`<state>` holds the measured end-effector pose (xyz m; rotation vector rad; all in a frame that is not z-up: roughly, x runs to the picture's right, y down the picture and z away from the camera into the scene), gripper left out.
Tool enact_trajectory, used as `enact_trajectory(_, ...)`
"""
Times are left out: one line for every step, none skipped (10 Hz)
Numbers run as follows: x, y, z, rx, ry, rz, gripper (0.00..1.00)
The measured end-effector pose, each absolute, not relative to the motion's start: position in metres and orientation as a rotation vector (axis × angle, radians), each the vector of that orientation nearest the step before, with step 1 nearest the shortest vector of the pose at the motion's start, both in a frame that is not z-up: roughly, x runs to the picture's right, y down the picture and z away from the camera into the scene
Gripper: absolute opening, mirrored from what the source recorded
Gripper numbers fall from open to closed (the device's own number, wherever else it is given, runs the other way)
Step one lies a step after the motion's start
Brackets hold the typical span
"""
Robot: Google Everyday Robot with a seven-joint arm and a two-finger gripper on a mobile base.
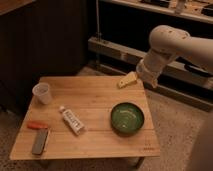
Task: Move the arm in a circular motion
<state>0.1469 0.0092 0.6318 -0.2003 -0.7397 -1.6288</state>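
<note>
We see the arm (167, 47) reaching in from the right, its long axis slanting down-left to the end effector (127, 80). That hangs over the counter's (95, 100) far right edge, beyond the green bowl (127, 117). Spread or pressed together? Spread. The circle looks set to sweep above the counter.
</note>
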Motion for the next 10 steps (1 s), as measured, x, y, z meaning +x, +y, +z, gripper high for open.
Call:
enact_trajectory(0.151, 0.028, 0.611, -0.202, -0.731, -1.607, 1.0)
enact_trajectory(0.158, 0.046, 0.592, -0.21, -0.722, -1.58, 1.0)
enact_trajectory(0.169, 0.065, 0.575, -0.22, -0.713, -1.547, 1.0)
enact_trajectory(0.177, 0.078, 0.566, -0.229, -0.71, -1.515, 1.0)
enact_trajectory(0.18, 0.091, 0.566, -0.236, -0.722, -1.481, 1.0)
enact_trajectory(0.181, 0.102, 0.574, -0.245, -0.745, -1.455, 1.0)
enact_trajectory(0.18, 0.11, 0.588, -0.258, -0.779, -1.444, 1.0)
enact_trajectory(0.172, 0.116, 0.609, -0.287, -0.837, -1.434, 1.0)
enact_trajectory(0.161, 0.12, 0.619, -0.313, -0.882, -1.432, 1.0)
enact_trajectory(0.146, 0.123, 0.624, -0.346, -0.909, -1.433, 1.0)
